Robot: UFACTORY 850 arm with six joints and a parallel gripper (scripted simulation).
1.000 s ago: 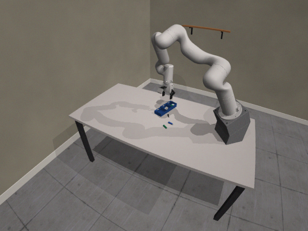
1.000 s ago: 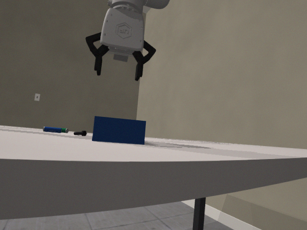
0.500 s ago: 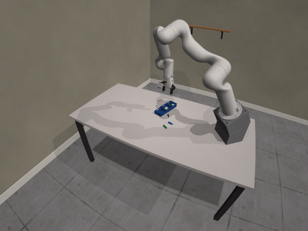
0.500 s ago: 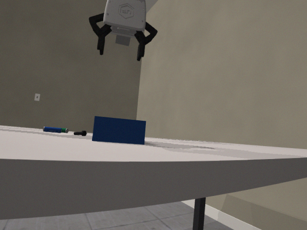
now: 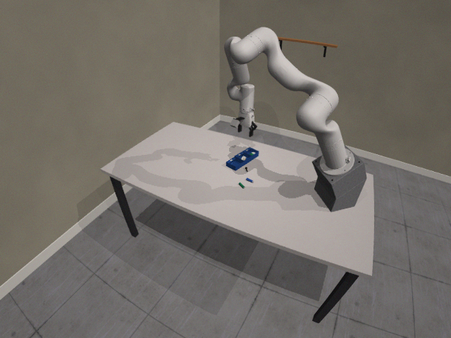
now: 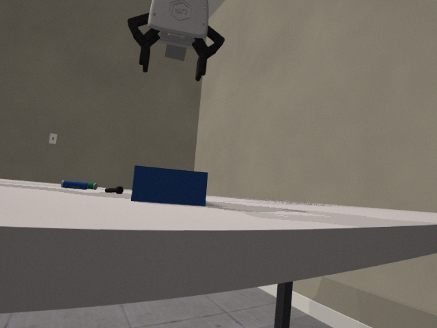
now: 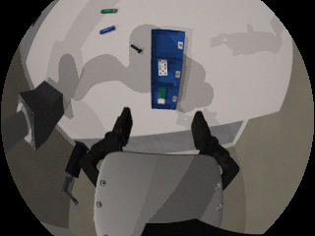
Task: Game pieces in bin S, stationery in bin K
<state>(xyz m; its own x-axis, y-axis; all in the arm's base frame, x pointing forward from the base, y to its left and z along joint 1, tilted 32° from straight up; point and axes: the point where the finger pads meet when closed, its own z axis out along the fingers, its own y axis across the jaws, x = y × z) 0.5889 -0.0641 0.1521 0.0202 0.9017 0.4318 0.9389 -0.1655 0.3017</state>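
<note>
The blue bins (image 5: 242, 158) stand side by side in a row on the table and also show in the wrist view (image 7: 167, 69) and as a blue box in the exterior view (image 6: 169, 185). Small things lie inside: a white die-like piece (image 7: 161, 67) in the middle part, a green bit (image 7: 160, 94) in the near part, nothing in the far part. The bin letters cannot be read. My gripper (image 5: 246, 129) (image 6: 171, 72) (image 7: 162, 116) is open and empty, high above the table beyond the bins.
A black bolt (image 5: 246, 168) (image 6: 115, 189) (image 7: 137, 47) lies just beside the bins. A blue battery (image 5: 249, 179) (image 7: 106, 29) and a green battery (image 5: 241, 184) (image 7: 108, 11) lie farther out. The robot base (image 5: 339, 182) stands at the table's right side.
</note>
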